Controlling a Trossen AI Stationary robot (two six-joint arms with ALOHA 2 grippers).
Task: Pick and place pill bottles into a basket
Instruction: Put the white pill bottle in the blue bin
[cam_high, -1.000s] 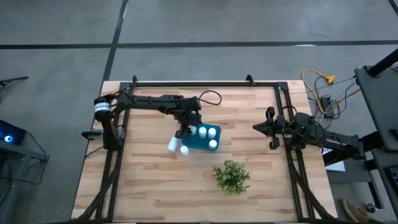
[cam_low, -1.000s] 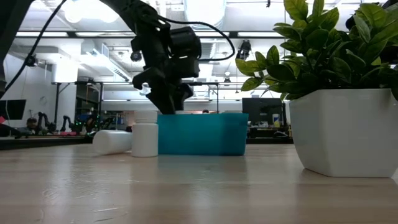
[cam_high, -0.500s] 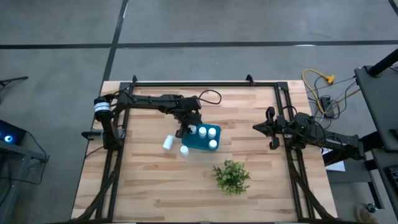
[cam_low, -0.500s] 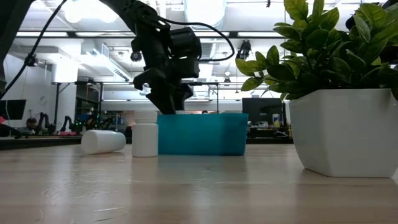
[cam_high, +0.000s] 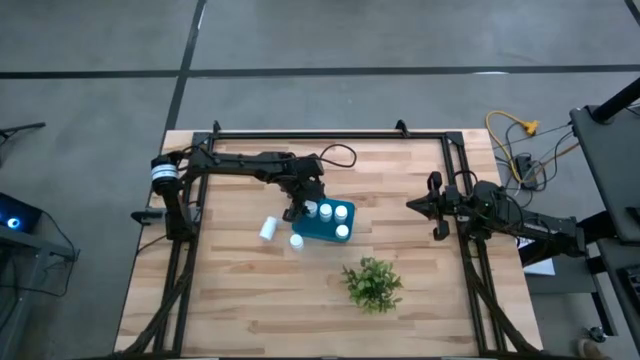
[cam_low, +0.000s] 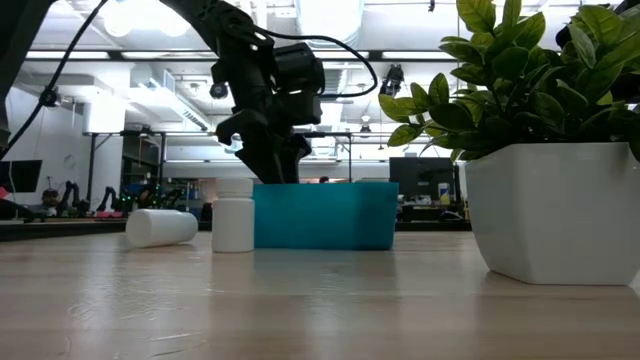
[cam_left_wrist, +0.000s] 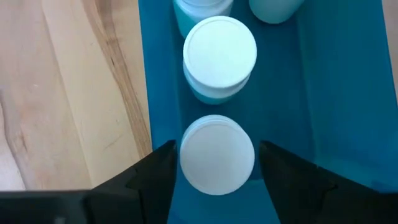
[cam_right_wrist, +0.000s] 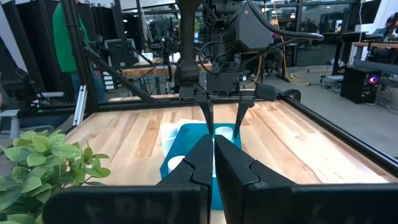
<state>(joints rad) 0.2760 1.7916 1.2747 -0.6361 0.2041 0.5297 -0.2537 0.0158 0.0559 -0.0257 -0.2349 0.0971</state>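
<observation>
On the pale wooden table (cam_high: 230, 290), a white capped pill bottle (cam_left_wrist: 216, 155) in the teal rectangular basket (cam_high: 322, 229) is straddled, untouched, by the released left gripper (cam_left_wrist: 216, 163); the right gripper (cam_right_wrist: 213, 163) is clenched.

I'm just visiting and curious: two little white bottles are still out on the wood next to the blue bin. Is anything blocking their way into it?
Nothing visible does. The lying bottle and the upright bottle sit on bare wood beside the basket. The upright one stands between the lying one and the basket, but lifting clears it. The left claw hangs over the basket's near end.
</observation>
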